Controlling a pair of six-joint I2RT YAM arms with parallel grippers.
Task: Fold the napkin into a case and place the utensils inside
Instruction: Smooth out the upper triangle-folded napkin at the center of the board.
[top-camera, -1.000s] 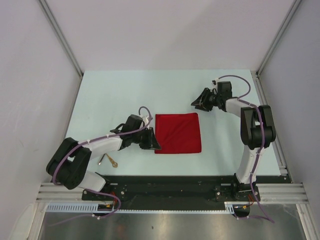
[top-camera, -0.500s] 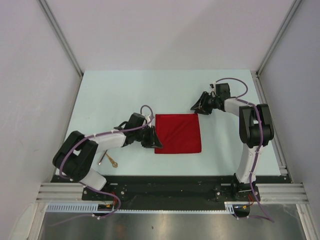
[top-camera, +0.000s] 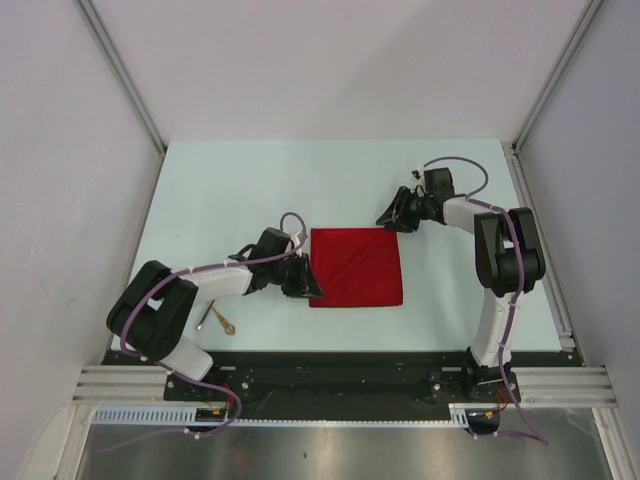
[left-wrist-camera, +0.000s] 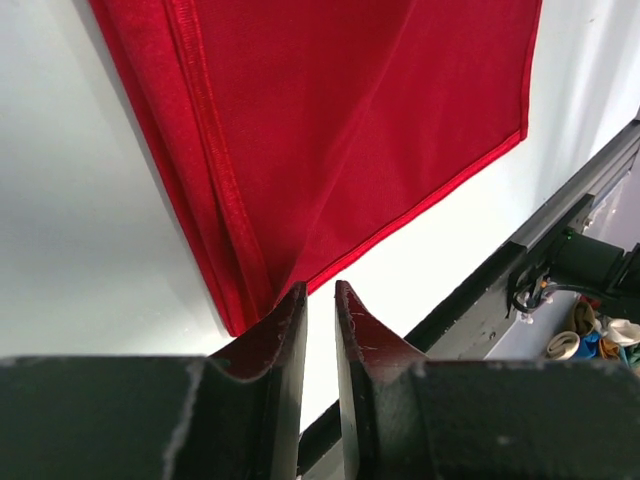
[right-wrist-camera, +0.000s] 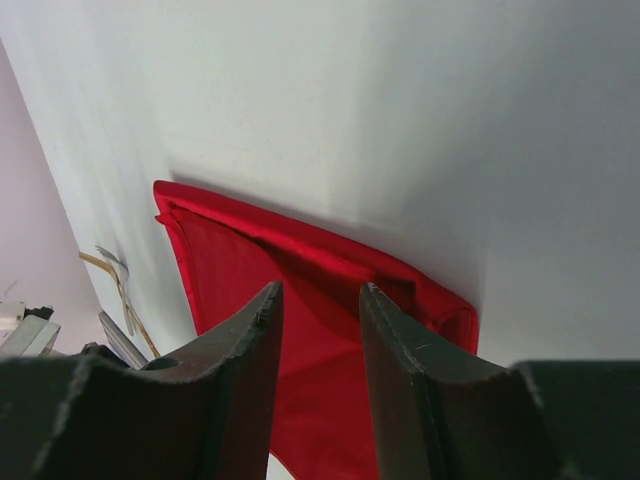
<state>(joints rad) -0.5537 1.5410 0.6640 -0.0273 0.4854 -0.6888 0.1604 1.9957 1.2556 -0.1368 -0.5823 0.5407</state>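
A: Starting at the left, the utensils (top-camera: 216, 319) lie on the bare table (top-camera: 220, 190) close by the left arm's base. They're at about 8 o'clock from the cloth and well apart from it. They're gold and silver, slim, splayed in a loose V, too small to sort out which is which.

B: So nothing's inside anything yet?

A: Nothing. Next along, the left claw (top-camera: 304, 283) sits right at the left edge of the napkin (top-camera: 356, 266), down by the near-left corner. The cloth lies at 3 o'clock from it.

B: Has it got hold?

A: The wrist view says no. The jaws stand only a thin slit apart with white table showing through, and the red corner is just off the fingertips (left-wrist-camera: 291, 300). That edge looks doubled, with hems stacked, so I judge the cloth is already folded at least once.

B: And the shape?

A: Flat and close to square, with sides running 12-to-6 and 9-to-3. There's no pocket mouth I can see.

B: And the right side?

A: The right claw (top-camera: 389, 216) hangs just beside the far-right corner, with the cloth at 7 o'clock from it. Its jaws are about a third open and empty. I can't tell whether it touches.

B: So what decides the next move?

A: My read is that the claws flank opposite corners, so a fold can go across. For the cutlery afterwards, the left arm is plainly nearer.
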